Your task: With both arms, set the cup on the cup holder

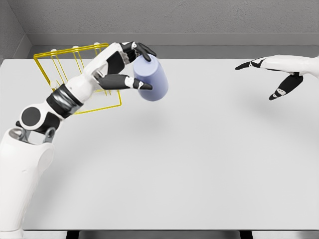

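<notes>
Clearly the left hand (130,67) is clamped around the pale blue cylindrical cup (151,79), holding it tilted above the white table (199,164) just beside the yellow wire cup holder (67,62), probably to line it up with a peg. The right hand (271,74) hovers well apart, fingers spread and empty.

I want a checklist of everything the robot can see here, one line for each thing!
Surface: plain white table, bare apart from the rack.
Job's things: pale blue plastic cup, tilted, lifted off the table; yellow wire cup holder rack at far left.
Clutter: nothing seen.
Hands: left hand gripping the cup beside the rack; right hand open, holding nothing, raised at far right.
Cables: nothing seen.
Surroundings: grey wall behind the table.
</notes>
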You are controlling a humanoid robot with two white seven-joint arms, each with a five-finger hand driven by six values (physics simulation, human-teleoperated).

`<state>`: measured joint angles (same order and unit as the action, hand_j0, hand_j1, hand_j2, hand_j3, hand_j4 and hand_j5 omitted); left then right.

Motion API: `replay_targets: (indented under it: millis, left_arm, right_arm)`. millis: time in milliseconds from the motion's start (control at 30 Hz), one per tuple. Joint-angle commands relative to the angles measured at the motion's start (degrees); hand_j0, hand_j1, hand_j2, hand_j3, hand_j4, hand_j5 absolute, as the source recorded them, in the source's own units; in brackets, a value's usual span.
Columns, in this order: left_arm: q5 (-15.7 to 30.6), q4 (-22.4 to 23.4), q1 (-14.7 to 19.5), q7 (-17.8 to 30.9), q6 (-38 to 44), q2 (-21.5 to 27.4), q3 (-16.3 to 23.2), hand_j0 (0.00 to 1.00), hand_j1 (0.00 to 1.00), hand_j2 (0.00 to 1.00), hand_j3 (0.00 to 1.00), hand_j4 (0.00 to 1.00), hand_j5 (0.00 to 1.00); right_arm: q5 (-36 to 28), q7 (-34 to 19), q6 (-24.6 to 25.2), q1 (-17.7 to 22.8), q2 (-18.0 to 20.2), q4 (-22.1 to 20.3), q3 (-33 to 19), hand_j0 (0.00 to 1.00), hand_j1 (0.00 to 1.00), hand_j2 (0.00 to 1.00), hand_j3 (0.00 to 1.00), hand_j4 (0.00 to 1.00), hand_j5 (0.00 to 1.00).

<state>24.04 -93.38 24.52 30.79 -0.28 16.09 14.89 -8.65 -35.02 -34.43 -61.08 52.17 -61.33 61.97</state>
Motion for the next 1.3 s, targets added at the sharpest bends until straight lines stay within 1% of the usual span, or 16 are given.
replay_targets:
  millis: [0, 67, 100, 167, 333, 400, 433, 600, 633, 900, 967, 1133, 1267]
  left_arm:
    - [0.3, 0.0, 0.1, 0.0, 0.0, 0.3, -0.1, 0.39, 0.39, 0.39, 0.39, 0.39, 0.39]
    - [0.3, 0.1, 0.5, 0.0, 0.0, 0.8, -0.3, 0.39, 0.39, 0.39, 0.39, 0.39, 0.39]
    - [0.3, 0.1, 0.5, 0.0, 0.0, 0.8, -1.3, 0.39, 0.39, 0.39, 0.39, 0.39, 0.39]
    - [0.3, 0.2, 1.1, 0.0, 0.0, 0.9, -2.0, 0.39, 0.39, 0.39, 0.39, 0.39, 0.39]
    - [0.3, 0.4, 1.8, 0.0, 0.0, 1.8, -2.1, 0.39, 0.39, 0.39, 0.39, 0.39, 0.39]
    - [0.4, 0.7, 2.9, 0.0, 0.0, 2.6, -2.1, 0.39, 0.39, 0.39, 0.39, 0.39, 0.39]
    - [0.5, 0.9, 3.0, 0.0, 0.0, 2.6, -2.9, 0.39, 0.39, 0.39, 0.39, 0.39, 0.39]
    - [0.5, 1.2, 3.4, 0.0, 0.0, 3.4, -3.5, 0.39, 0.39, 0.39, 0.39, 0.39, 0.39]
    - [0.5, 1.2, 3.7, 0.0, 0.0, 3.6, -4.2, 0.39, 0.39, 0.39, 0.39, 0.39, 0.39]
    - [0.7, 1.5, 5.0, 0.0, 0.1, 5.3, -4.3, 0.39, 0.39, 0.39, 0.39, 0.39, 0.39]
    - [1.8, 1.6, 5.0, 0.0, 0.1, 6.1, -4.3, 0.39, 0.39, 0.39, 0.39, 0.39, 0.39]
    - [2.2, 1.7, 5.1, 0.0, 0.1, 7.2, -5.0, 0.39, 0.39, 0.39, 0.39, 0.39, 0.39]
    - [3.3, 2.9, 5.4, 0.0, 0.1, 8.9, -5.0, 0.39, 0.39, 0.39, 0.39, 0.39, 0.39]
  right_arm:
    - [-0.3, 0.0, 0.2, 0.0, 0.0, 0.0, -0.1, 1.00, 1.00, 1.00, 1.00, 1.00, 1.00]
    - [-0.3, 0.0, 0.2, 0.0, 0.0, 0.0, -0.1, 1.00, 1.00, 1.00, 1.00, 1.00, 1.00]
    - [-0.4, 0.0, 0.2, 0.0, 0.0, 0.0, -0.1, 1.00, 1.00, 1.00, 1.00, 1.00, 1.00]
    - [-0.4, 0.0, 0.2, 0.0, 0.0, 0.0, -0.1, 1.00, 1.00, 1.00, 1.00, 1.00, 1.00]
    - [-0.4, 0.0, 0.2, 0.0, 0.0, 0.0, -0.1, 1.00, 1.00, 1.00, 1.00, 1.00, 1.00]
    - [-0.4, 0.0, 0.2, 0.0, 0.0, 0.0, -0.1, 1.00, 1.00, 1.00, 1.00, 1.00, 1.00]
    - [-0.3, 0.0, 0.2, 0.0, 0.0, 0.0, -0.1, 1.00, 1.00, 1.00, 1.00, 1.00, 1.00]
    - [-0.4, 0.0, 0.2, 0.0, -0.6, 0.0, -0.1, 1.00, 1.00, 1.00, 1.00, 1.00, 1.00]
    - [-0.3, 0.0, 0.2, 0.0, -0.6, 0.1, -0.1, 1.00, 1.00, 1.00, 1.00, 1.00, 1.00]
    - [-0.4, 0.0, 0.2, 0.0, -0.7, 0.1, -0.1, 1.00, 1.00, 1.00, 1.00, 1.00, 1.00]
    - [-0.4, 0.0, 0.2, 0.0, -0.7, 0.1, -0.1, 1.00, 1.00, 1.00, 1.00, 1.00, 1.00]
    - [-0.4, 0.0, 0.2, 0.0, -0.8, 0.1, -0.1, 1.00, 1.00, 1.00, 1.00, 1.00, 1.00]
    - [-0.4, 0.0, 0.2, 0.0, -0.9, 0.1, -0.1, 1.00, 1.00, 1.00, 1.00, 1.00, 1.00]
